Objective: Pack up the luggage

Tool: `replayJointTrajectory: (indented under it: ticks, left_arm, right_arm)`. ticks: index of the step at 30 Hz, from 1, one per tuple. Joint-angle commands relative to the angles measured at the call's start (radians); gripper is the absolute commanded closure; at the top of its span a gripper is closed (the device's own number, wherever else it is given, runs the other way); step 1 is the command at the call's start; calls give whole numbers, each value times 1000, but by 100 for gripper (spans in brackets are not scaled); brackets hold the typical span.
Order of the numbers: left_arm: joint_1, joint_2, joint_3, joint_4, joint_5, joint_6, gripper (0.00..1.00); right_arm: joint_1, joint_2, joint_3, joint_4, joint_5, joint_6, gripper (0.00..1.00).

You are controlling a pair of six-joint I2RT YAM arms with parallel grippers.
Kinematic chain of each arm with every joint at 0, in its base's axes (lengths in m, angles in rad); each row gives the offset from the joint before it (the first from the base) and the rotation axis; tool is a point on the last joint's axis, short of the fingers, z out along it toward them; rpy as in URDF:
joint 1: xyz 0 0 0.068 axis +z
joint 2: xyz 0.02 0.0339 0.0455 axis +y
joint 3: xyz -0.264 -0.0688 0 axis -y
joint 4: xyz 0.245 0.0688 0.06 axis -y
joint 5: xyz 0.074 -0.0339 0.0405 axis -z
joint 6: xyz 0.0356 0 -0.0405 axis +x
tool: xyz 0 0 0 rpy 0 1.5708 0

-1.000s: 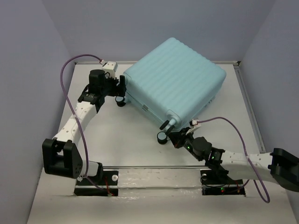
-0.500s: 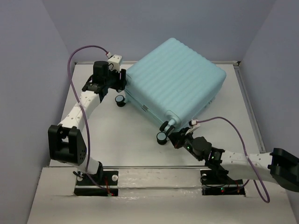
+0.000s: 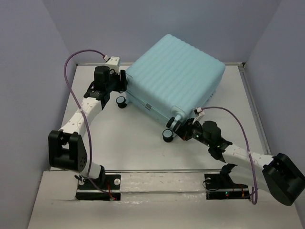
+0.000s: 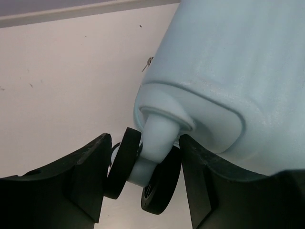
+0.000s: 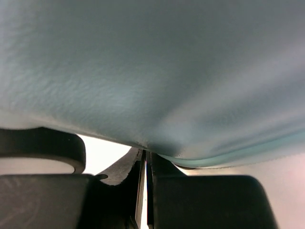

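The luggage (image 3: 174, 71) is a closed pale aqua ribbed suitcase that lies across the back of the white table (image 3: 128, 143), its caster end facing the arms. My left gripper (image 3: 123, 82) is at its far-left corner. In the left wrist view the gripper (image 4: 145, 145) is shut on a twin black caster wheel (image 4: 159, 183), both fingers pressed against it under the shell (image 4: 228, 71). My right gripper (image 3: 183, 130) is shut, with its tips (image 5: 145, 155) against the underside of the shell (image 5: 152, 62) at the near corner.
Another black caster (image 3: 122, 101) stands just below the left gripper, and one more (image 3: 167, 135) sits beside the right gripper, seen as a dark wheel (image 5: 43, 148) in the right wrist view. Lilac walls close in the table at the left, back and right.
The left jaws have closed from wide open onto the caster. The right arm has pushed forward under the near corner, and the suitcase has shifted slightly back and to the left.
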Motion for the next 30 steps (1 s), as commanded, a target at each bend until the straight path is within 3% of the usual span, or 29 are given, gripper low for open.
replayJointTrajectory:
  ticks: [1,5,9,11,14,16,19,20,23,28,30]
  left_arm:
    - [-97,-92,-110,-171,62,-140,94]
    - [-135,-172,-201,-168,111,-197,94]
    - [-214,-233,-259,-148,120,-239,94]
    - [-257,-265,-296,-104,201,-292,94]
    - [-306,-311,-359,-11,265,-399,94]
    - [-323,-325,-376,91,311,-455,94]
    - [-335,-319,-365,183,355,-535,94]
    - [-341,-318,-348,204,365,-551,94]
    - [-344,-330,-331,281,387,-613,94]
    - [-344,-389,-273,171,283,-535,94]
    - [-344,-429,-256,28,120,-484,94]
  right_arm:
    - [-225,63,177,104,-208,-25,93]
    - [-370,5,183,70,-305,-10,93]
    - [-381,-92,179,-103,-284,-71,93]
    - [-381,-127,138,-132,-285,-53,93]
    - [-381,-111,9,5,-311,54,93]
    - [-314,-75,-43,134,-278,96,93]
    - [-176,-14,-59,203,-110,73,93]
    - [-52,-6,-50,202,52,58,93]
    - [78,52,-7,235,285,27,93]
    - [106,74,7,247,510,14,93]
    - [106,45,33,179,512,-14,93]
